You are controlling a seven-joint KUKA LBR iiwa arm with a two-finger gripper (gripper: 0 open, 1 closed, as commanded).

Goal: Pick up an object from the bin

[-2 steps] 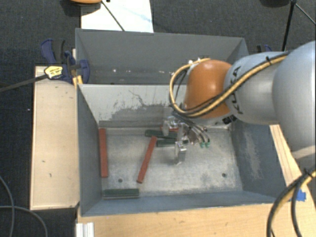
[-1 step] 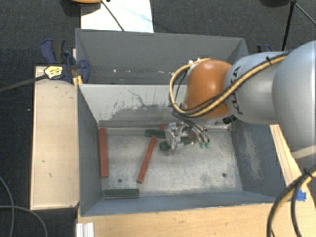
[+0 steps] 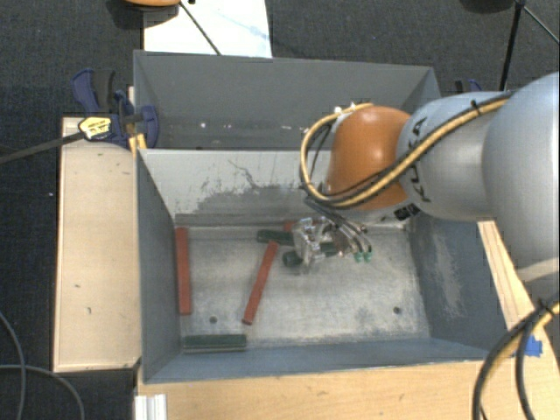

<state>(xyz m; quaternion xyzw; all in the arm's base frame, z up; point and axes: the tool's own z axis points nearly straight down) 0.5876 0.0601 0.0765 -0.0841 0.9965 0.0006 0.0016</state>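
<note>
The slanted red stick [image 3: 260, 283] lay near the middle of the bin's floor. Its lower end pointed toward the front wall and its upper end leaned to the right, stopping just beside the gripper [image 3: 306, 254].

At the left of the grey metal bin [image 3: 166, 226], a second red stick [image 3: 183, 271] lay close along the foot of the left wall, running from back to front. It was well apart from the slanted one. A dark green flat bar [image 3: 214, 343] rested against the front wall near the front left corner, lying crosswise below both sticks.

Further right, a short dark green piece [image 3: 273, 235] lay near the back of the floor, just above the slanted stick's upper end. Its right end ran under the gripper.

The gripper hung low over the floor, right of centre, beside that green piece and the top of the slanted stick. Whether it was open or closed could not be told, and nothing could be seen held in it.

Above it sat the wrist's orange cover [image 3: 367, 160], with looped cables [image 3: 306, 160] around it. The grey arm [image 3: 490, 164] stretched away to the right over the bin's right wall.
</note>
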